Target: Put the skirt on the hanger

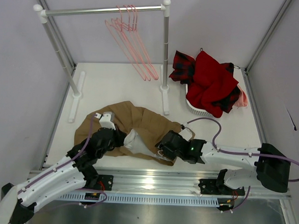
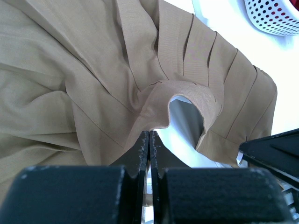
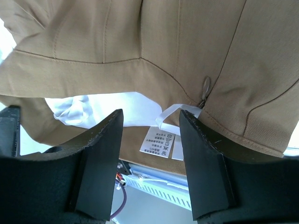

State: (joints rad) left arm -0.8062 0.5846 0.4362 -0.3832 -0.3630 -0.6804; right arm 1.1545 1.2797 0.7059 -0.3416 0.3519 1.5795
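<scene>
Right now the skirt [image 1: 139, 122] lies crumpled on the table [image 1: 111, 86] just ahead of both arms, tan side up, with its paler lining [image 1: 133, 142] showing at the near edge between your two grippers. Your left gripper [image 1: 122, 138] sits at the waistband. In the left wrist view its fingers [image 2: 140, 156] are pressed tight together, and the rim of the band runs straight into their tips and arches up off the table from there (it reads as a pinch on the cloth, though you cannot see the fabric between the pads). Pleats fan away from that arch toward the far side.

Your right gripper [image 1: 163, 148] is at the skirt's other near corner, jaws spread wide. Its wrist view shows the waistband just beyond the fingertips, with a zip pull [image 3: 205, 88] hanging at the seam and a white care label [image 3: 158, 142] dangling in the gap between the fingers; neither finger touches the cloth there.

Further out, the hanger [image 1: 129, 27] is one of several alike, all hooked on the rail [image 1: 94, 12] of the rack at the back of the table, well apart from the skirt. To the right of the rack's post, a white basket [image 1: 195, 107] holds a red garment [image 1: 212, 84] heaped with a red-and-black plaid cloth [image 1: 183, 66].
</scene>
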